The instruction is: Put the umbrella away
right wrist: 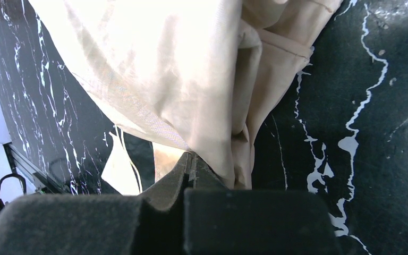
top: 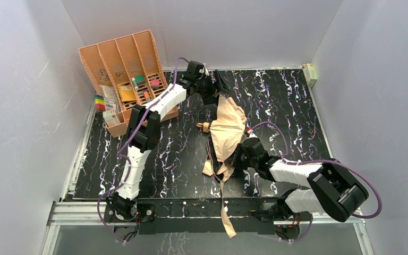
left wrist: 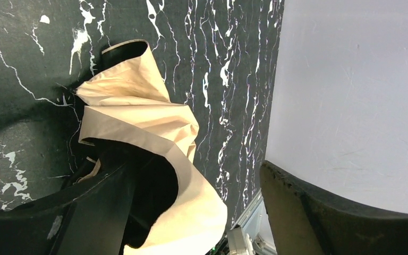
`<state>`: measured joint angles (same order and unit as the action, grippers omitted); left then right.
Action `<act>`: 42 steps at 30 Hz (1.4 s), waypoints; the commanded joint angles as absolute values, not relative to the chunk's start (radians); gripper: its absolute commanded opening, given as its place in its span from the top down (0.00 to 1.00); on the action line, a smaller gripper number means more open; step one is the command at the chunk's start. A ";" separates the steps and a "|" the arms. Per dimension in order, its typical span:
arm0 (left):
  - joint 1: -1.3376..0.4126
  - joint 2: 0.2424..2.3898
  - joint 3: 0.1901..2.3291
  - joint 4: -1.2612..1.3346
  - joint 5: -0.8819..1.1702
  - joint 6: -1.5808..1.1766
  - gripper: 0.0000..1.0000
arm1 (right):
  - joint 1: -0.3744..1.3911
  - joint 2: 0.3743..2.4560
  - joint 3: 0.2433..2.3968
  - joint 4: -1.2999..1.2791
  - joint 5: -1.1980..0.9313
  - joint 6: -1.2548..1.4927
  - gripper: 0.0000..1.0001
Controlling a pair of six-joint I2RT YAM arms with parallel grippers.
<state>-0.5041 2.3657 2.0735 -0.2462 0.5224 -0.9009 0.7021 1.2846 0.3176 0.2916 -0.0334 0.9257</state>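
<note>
The left hand is released, its fingers spread wide at the far end of the umbrella; a fold of peach fabric lies against one finger and the other finger stands apart from it. The right hand is clenched, its fingertips meeting on the edge of the umbrella fabric at the near end. The umbrella lies loose and crumpled at the middle of the black marbled bench between the two hands, and its strap trails over the near edge, well apart from the orange slotted organizer at the far left corner.
</note>
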 commanded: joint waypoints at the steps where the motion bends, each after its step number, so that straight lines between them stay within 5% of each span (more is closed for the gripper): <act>1: -0.512 2.367 2.145 -0.287 0.586 -0.897 0.21 | 0.706 1.340 0.272 0.109 0.006 0.892 1.00; 7: -0.512 2.404 2.202 -0.345 0.589 -0.863 0.42 | 0.706 1.339 0.271 0.107 0.006 0.893 1.00; 18: -0.512 2.408 2.230 -0.348 0.630 -0.823 1.00 | 0.706 1.350 0.275 0.105 -0.021 0.893 1.00; 28: -0.552 2.187 2.134 -0.262 0.682 -0.709 1.00 | 0.705 1.362 0.299 0.141 -0.039 0.912 1.00; 42: -0.750 1.573 1.404 -0.112 0.443 -0.613 1.00 | 0.704 1.400 0.446 0.157 -0.013 0.935 1.00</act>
<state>-0.7124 1.6821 1.5543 -0.1734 0.5453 -0.6235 0.7021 1.3846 0.4179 0.2680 -0.0731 0.9581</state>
